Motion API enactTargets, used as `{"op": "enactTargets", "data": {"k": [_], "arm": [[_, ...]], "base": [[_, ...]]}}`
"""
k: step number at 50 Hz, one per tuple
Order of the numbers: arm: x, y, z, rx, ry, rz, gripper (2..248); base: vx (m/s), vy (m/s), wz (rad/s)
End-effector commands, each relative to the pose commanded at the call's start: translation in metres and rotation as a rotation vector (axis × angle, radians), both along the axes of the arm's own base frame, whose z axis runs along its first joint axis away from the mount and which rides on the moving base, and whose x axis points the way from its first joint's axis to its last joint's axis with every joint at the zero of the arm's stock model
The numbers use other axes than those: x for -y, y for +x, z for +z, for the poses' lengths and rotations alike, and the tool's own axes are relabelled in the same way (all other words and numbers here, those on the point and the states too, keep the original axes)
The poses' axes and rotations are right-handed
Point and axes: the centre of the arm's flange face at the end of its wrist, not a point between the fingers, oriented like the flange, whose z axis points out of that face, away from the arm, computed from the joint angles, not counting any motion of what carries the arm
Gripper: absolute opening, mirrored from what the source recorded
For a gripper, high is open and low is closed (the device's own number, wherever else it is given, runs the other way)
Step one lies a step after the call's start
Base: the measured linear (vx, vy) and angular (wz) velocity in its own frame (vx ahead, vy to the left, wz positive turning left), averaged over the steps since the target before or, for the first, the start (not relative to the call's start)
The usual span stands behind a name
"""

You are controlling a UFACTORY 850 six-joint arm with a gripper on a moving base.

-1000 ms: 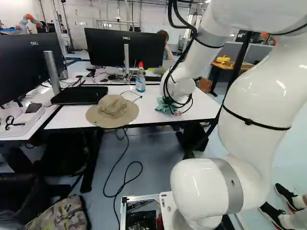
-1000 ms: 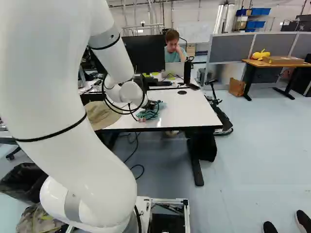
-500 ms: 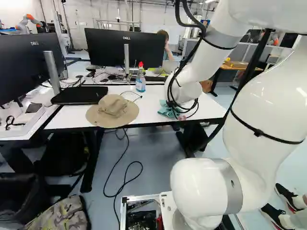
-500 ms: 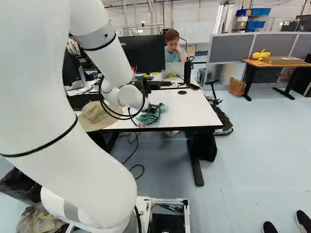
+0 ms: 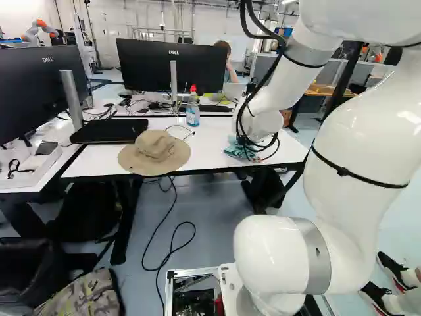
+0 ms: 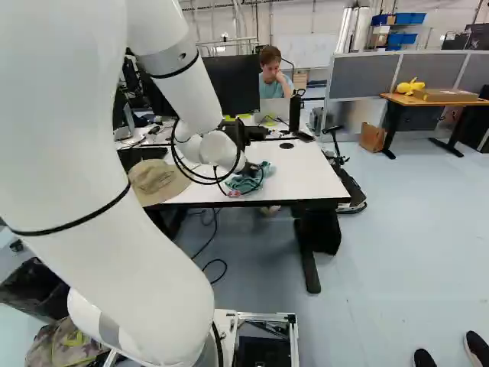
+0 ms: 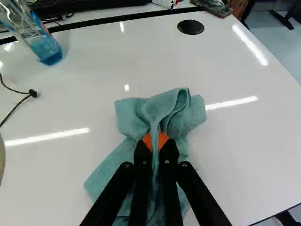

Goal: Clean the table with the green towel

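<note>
My gripper (image 6: 251, 167) is low over the white table near its front edge in the right base view, its fingertips hidden by the towel and wrist. In the wrist view the gripper (image 7: 155, 141) is shut on the green towel (image 7: 134, 115), with a fold pinched between the orange pads. The crumpled towel spreads on the tabletop (image 7: 254, 155) around and beneath the fingers. The same towel (image 5: 235, 151) shows under the wrist in the left base view.
A spray bottle (image 5: 193, 110) with a red top stands behind and left of the towel. A tan hat (image 5: 155, 151) overhangs the front edge, beside a loose cable (image 5: 181, 131). Monitors (image 5: 172, 66) stand behind. A phone (image 7: 214, 5) lies past the round black cap (image 7: 190, 27).
The arm has moved to the right along the table, and the towel has shifted with the gripper. The base, hat and bottle have stayed where they were.
</note>
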Motion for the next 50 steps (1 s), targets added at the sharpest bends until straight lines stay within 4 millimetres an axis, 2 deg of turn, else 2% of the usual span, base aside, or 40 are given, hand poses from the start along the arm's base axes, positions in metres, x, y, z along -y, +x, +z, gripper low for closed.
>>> {"op": "enactTargets", "data": {"k": [16, 26, 33, 50], "arm": [[0.021, 0.026, 0.000, 0.006, -0.001, -0.034, 33], [0.015, 0.038, 0.002, 0.015, -0.003, -0.016, 33], [0.007, 0.031, 0.009, 0.027, -0.005, -0.002, 33], [-0.011, -0.003, 0.028, 0.064, -0.012, 0.023, 33]], "base": [[0.000, 0.000, 0.000], [0.000, 0.000, 0.000], [0.000, 0.000, 0.000], [0.000, 0.000, 0.000]]}}
